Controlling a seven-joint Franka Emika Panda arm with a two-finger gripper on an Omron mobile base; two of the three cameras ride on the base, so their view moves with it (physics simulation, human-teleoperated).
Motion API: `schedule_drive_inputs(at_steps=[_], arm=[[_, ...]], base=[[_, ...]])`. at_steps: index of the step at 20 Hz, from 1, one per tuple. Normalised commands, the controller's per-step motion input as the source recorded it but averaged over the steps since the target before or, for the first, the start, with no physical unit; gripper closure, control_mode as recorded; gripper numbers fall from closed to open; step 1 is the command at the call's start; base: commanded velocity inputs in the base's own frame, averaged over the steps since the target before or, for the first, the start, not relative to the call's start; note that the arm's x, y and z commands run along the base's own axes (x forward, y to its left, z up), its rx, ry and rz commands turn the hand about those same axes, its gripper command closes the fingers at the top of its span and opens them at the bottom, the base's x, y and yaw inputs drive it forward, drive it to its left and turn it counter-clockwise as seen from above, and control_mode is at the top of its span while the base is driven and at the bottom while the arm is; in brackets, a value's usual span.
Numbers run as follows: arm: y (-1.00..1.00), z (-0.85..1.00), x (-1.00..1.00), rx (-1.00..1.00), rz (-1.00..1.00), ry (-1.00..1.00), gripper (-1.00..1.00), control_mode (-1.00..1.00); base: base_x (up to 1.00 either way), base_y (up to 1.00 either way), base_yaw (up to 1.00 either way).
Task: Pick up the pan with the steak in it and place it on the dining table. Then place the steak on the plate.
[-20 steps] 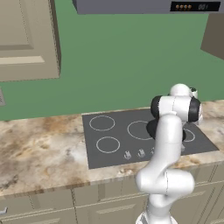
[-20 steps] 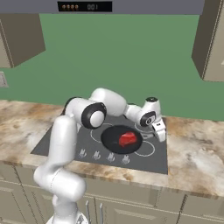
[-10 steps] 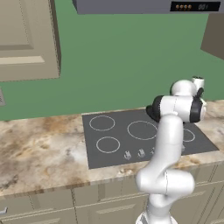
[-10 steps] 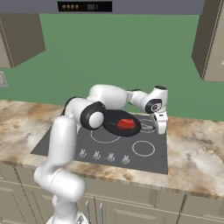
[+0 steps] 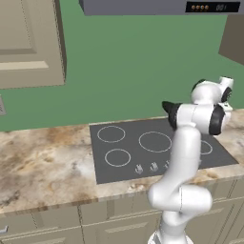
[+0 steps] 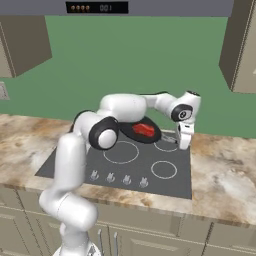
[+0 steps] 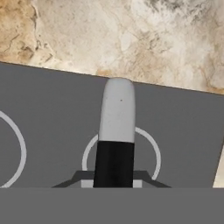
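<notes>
The black pan [image 6: 134, 132] hangs tilted above the back of the cooktop, with the red steak [image 6: 144, 129] lying in it. Its thin handle [image 6: 170, 139] runs right into my gripper [image 6: 182, 142], which is shut on it. In the hand view the handle [image 7: 116, 127] points away from my gripper [image 7: 114, 180], black near the fingers and grey at the tip, over a burner ring. From the left base camera a dark edge of the pan [image 5: 168, 109] sticks out behind the arm, and the hand [image 5: 224, 93] is at the far right. The dining table and the plate are out of view.
A dark grey cooktop [image 6: 165, 186] with white burner rings and a row of knobs [image 6: 118, 177] is set into the marbled stone counter [image 6: 220, 190]. Wall cabinets [image 6: 242, 45] hang on both sides, and a hood [image 6: 97, 7] runs overhead.
The pan with the steak has risen off the cooktop and shifted toward the back wall. The wrist has swung up and turned with it.
</notes>
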Motion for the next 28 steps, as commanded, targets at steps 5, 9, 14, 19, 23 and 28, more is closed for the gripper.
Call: schedule_drive_inputs(at_steps=[5, 9, 14, 19, 23, 28], arm=[[0.58, -0.14, -0.93, -0.12, -0.02, -0.26, 1.0, -1.0], [0.63, -0.27, -0.94, -0.19, 0.0, -0.24, 1.0, -1.0], [0.67, -0.15, -0.72, -0.19, 0.0, -0.23, 1.0, -1.0], [0.34, 0.16, 0.03, -0.08, -0.11, -0.08, 1.0, -1.0], [0.12, 0.01, 0.17, -0.03, -0.28, 0.0, 1.0, -1.0], [0.03, 0.0, 0.07, -0.01, -0.29, 0.0, 1.0, -1.0]], base=[[0.0, 0.0, 0.0], [0.0, 0.0, 0.0], [0.0, 0.0, 0.0], [0.0, 0.0, 0.0], [0.0, 0.0, 0.0], [0.0, 0.0, 0.0]])
